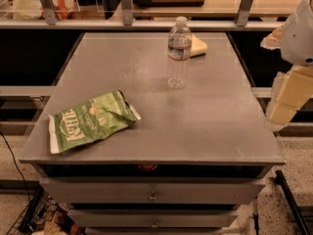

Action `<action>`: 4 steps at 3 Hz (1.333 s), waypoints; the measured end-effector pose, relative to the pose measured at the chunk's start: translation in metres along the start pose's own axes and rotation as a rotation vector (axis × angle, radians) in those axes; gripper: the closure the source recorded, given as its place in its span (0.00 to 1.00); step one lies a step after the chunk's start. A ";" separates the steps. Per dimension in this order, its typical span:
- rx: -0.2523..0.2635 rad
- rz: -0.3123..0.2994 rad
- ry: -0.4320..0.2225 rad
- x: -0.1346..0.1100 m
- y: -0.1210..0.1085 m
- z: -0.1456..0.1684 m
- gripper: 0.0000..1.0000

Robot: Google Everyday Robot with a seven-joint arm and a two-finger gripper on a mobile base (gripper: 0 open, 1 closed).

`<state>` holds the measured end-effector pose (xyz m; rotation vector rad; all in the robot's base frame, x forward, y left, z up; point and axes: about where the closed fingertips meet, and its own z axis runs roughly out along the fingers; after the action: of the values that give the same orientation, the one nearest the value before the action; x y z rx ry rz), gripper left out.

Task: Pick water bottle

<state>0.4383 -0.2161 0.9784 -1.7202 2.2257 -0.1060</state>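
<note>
The water bottle (178,53) stands upright on the far middle of the grey table top (195,116). It is clear and ribbed, with a white cap and a dark label band with red. My arm comes in at the right edge of the view, and my gripper (279,115) hangs beside the table's right edge, well to the right of the bottle and nearer the front. It holds nothing that I can see.
A green Kettle chip bag (90,121) lies on the front left of the table. A yellow object (198,45) lies just behind the bottle. A rail with glass panels (127,13) runs behind the table. Drawers (152,195) are below the top.
</note>
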 end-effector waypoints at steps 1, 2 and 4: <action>0.000 0.000 0.000 0.000 0.000 0.000 0.00; -0.008 0.016 -0.053 -0.002 -0.007 0.009 0.00; -0.062 0.110 -0.235 -0.019 -0.035 0.053 0.00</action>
<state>0.4907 -0.2002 0.9411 -1.5478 2.1622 0.1837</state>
